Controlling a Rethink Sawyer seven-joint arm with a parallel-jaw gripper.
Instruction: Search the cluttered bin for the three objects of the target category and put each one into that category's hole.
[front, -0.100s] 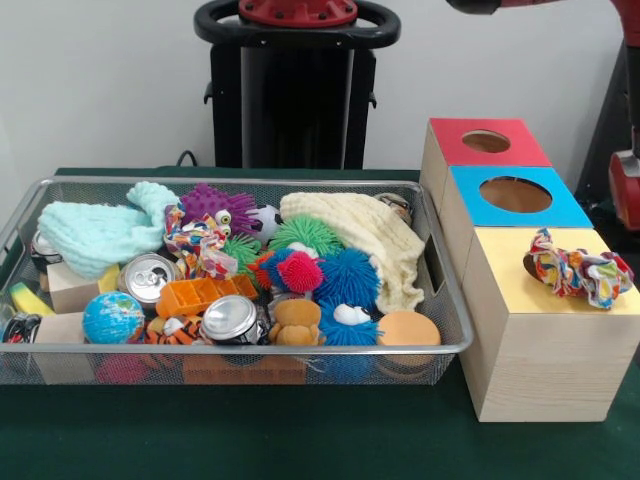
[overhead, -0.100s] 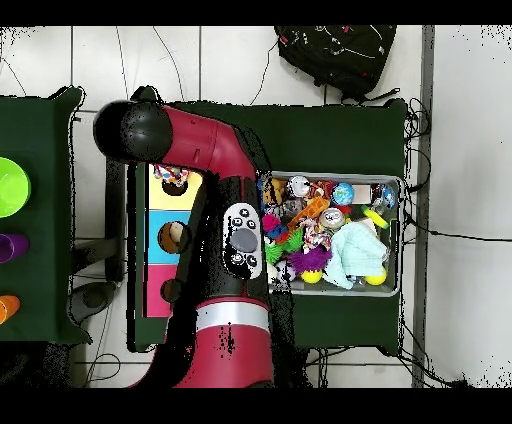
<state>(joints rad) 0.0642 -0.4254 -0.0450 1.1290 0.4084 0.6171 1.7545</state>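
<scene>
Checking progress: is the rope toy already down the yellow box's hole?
No, the rope toy lies on top of the yellow box, covering its hole rather than inside.

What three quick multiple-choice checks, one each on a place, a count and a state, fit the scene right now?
1. Where does the multicoloured rope toy lie?
A. inside the bin
B. on the yellow-topped box
C. on the red-topped box

2. How many drink cans show their tops at the bin's front left?
A. two
B. four
C. none

3. How is the blue-topped box's hole?
A. plugged by a toy
B. covered by cloth
C. open and unblocked

Answers: 1 B, the toy rests on the yellow-topped box, over where its hole would be. 2 A, one can and a second can. 3 C, only dark interior shows.
</scene>
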